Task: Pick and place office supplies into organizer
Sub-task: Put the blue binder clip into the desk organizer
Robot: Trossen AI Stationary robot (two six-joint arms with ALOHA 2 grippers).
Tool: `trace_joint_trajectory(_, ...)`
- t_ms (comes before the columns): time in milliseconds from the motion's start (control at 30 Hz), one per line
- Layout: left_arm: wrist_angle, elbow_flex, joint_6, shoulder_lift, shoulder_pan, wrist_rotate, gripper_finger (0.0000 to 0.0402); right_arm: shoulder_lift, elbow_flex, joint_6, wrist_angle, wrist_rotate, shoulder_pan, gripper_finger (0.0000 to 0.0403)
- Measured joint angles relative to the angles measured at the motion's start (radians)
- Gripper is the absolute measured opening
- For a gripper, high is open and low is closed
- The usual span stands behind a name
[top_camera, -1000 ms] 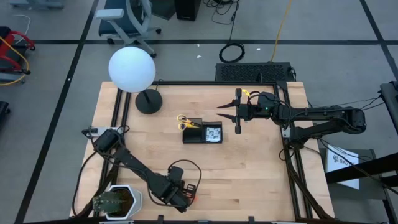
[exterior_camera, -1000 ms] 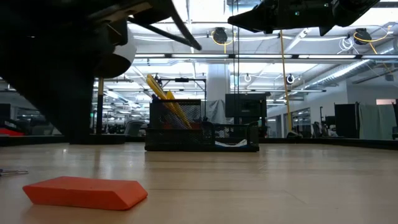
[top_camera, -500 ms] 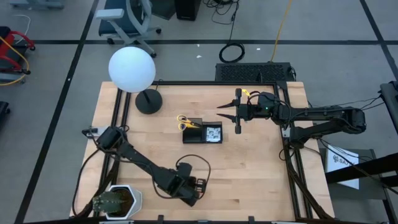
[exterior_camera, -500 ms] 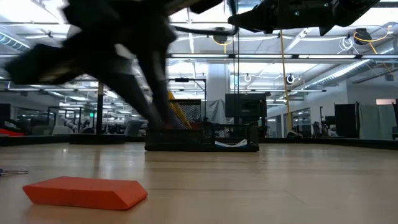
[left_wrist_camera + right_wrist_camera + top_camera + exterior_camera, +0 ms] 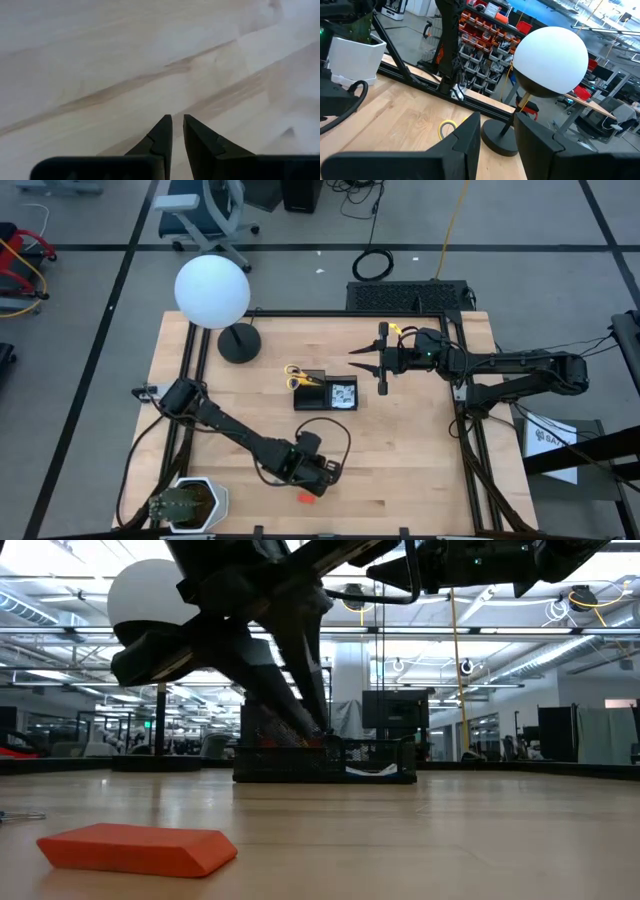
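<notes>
A pale wooden desk [image 5: 400,450] with visible grain, edged by a black metal frame, stands on grey floor crossed by dark lines; beyond it lies a bright hall with racks and ceiling lights. A lamp [image 5: 212,291] with a smooth white globe rises from a round black base near the far left corner. The small black mesh organizer [image 5: 325,393] sits mid-desk, yellow-handled scissors [image 5: 296,376] in its left compartment. The right gripper [image 5: 364,359] hovers just beside it, fingers spread. The left gripper [image 5: 330,471] is near the front edge, fingers almost pressed together, empty. A flat red eraser [image 5: 305,499] lies just in front of it.
</notes>
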Motion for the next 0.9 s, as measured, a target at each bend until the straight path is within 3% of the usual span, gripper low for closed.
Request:
trace_joint_trajectory(600,0.159,0.0,-0.009,0.0,0.001,-0.032,0.0051,0.0,0.0,0.0,0.0,0.0,0.0,0.0109)
trace_joint_trajectory(733,0.225,0.0,-0.11,0.0,0.001,-0.139,0.0051,0.0,0.0,0.0,0.0,0.0,0.0,0.0109)
trace_joint_trajectory(900,0.309,0.0,-0.087,0.0,0.011,-0.218,0.0051,0.0,0.0,0.0,0.0,0.0,0.0,0.011)
